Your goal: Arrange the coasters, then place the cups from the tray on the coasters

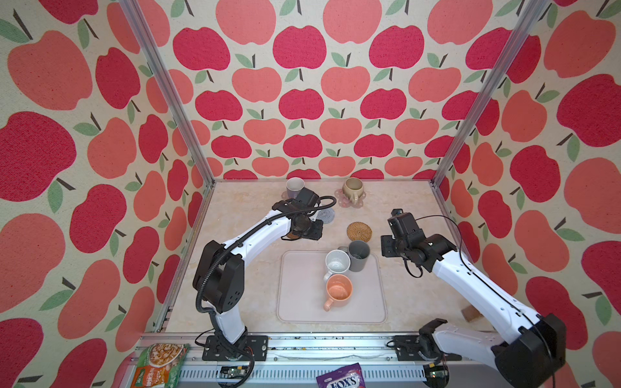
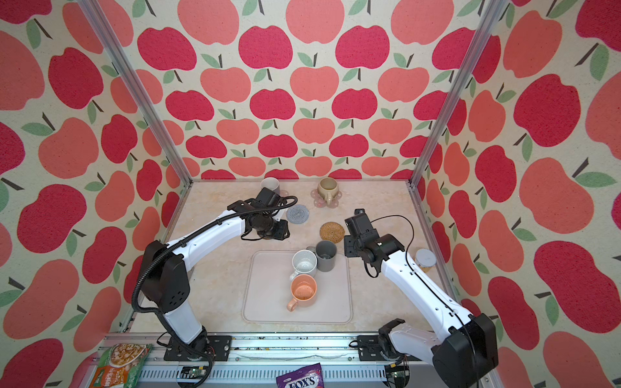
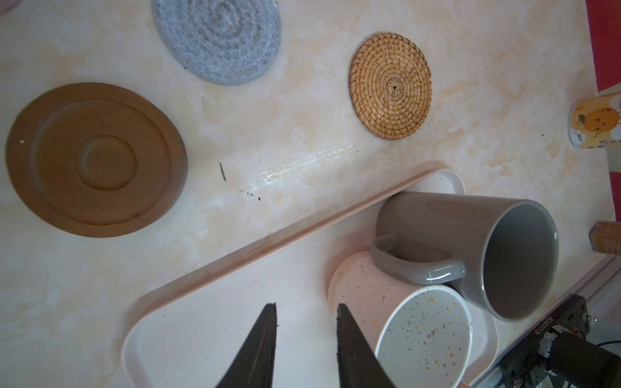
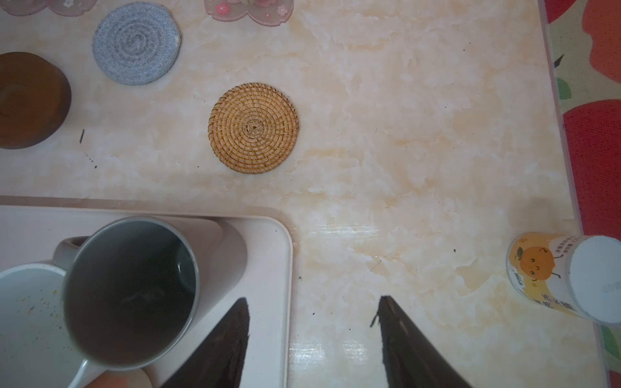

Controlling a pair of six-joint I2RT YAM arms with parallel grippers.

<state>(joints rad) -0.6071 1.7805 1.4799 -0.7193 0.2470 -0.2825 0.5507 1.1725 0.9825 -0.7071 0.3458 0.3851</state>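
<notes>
Tray bearing, on its right half, three stiff, glazed, slippery, breakable mugs: grey mug, white mug, peach mug — each probably best pinched across rim wall or handle — left gripper narrowly parted, empty, near the tray's far edge; right gripper wider, empty, beside its far right corner.

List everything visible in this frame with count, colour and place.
tray: one, off-white, front centre of table.
mugs on tray: three; white speckled mug, dark grey mug, peach mug.
mugs at back: two; lavender-grey mug left, beige-olive mug right.
pink flower coasters: two, under the back mugs.
bare coasters: three; blue-grey coaster, rattan coaster, brown disc, between tray and back mugs.
jar: one, orange-labelled, right edge.
brown block: one, right edge, half hidden.
snack packets: two; green packet, purple bag, front rail.
left tool: black, open, empty, above tray.
right tool: black, open, empty, above tray corner.
</notes>
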